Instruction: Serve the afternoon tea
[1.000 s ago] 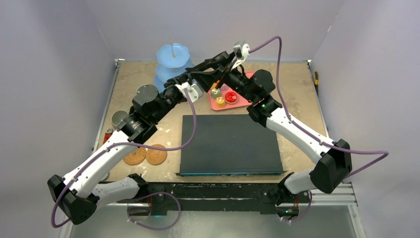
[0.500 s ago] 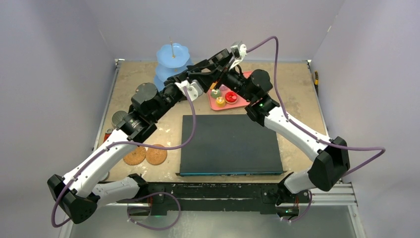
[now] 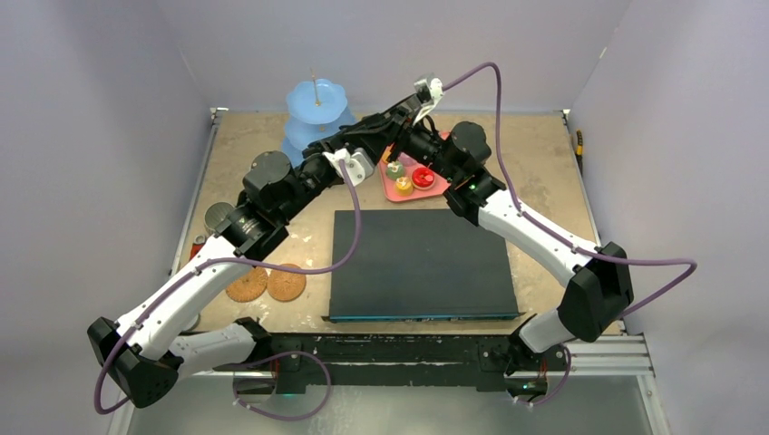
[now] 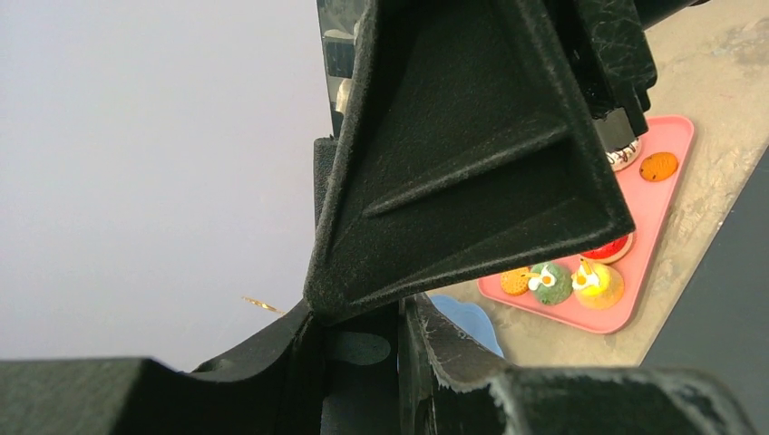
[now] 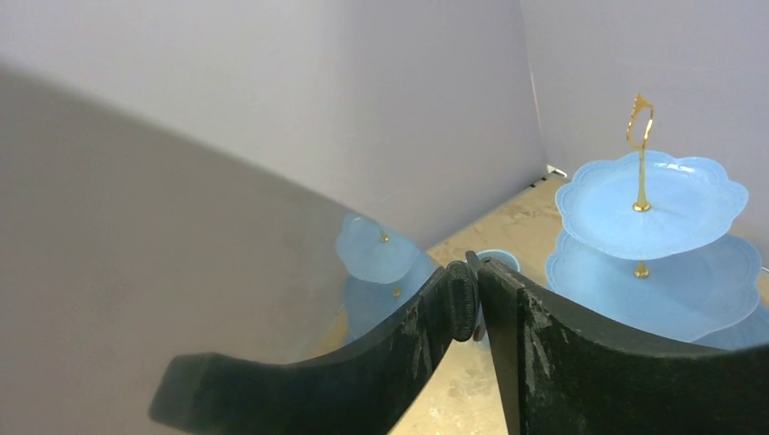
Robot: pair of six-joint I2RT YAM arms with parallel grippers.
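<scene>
The light-blue three-tier stand point(image 3: 315, 111) point(image 5: 648, 204) is at the back left. Small cakes point(image 3: 410, 178), green point(image 4: 551, 283), yellow point(image 4: 598, 286) and red, lie on the pink tray point(image 3: 444, 188) point(image 4: 655, 222). Both arms meet above the tray's left end. My left gripper point(image 3: 350, 138) point(image 4: 363, 349) is shut on a black finger of my right gripper. My right gripper point(image 3: 413, 122) point(image 5: 472, 290) is pressed in beside it. Its fingers converge on a dark round piece, their gap unclear. A mug point(image 5: 497, 261) rim peeks out behind them.
A dark rectangular mat point(image 3: 422, 263) fills the table's middle front. Two round brown discs point(image 3: 267, 284) and a grey tin point(image 3: 218, 216) lie at the left edge. Grey walls enclose the back and both sides. The purple cables arc above the wrists.
My right arm has edged left, bringing its wrist closer over the left gripper. The left arm and cakes have stayed put.
</scene>
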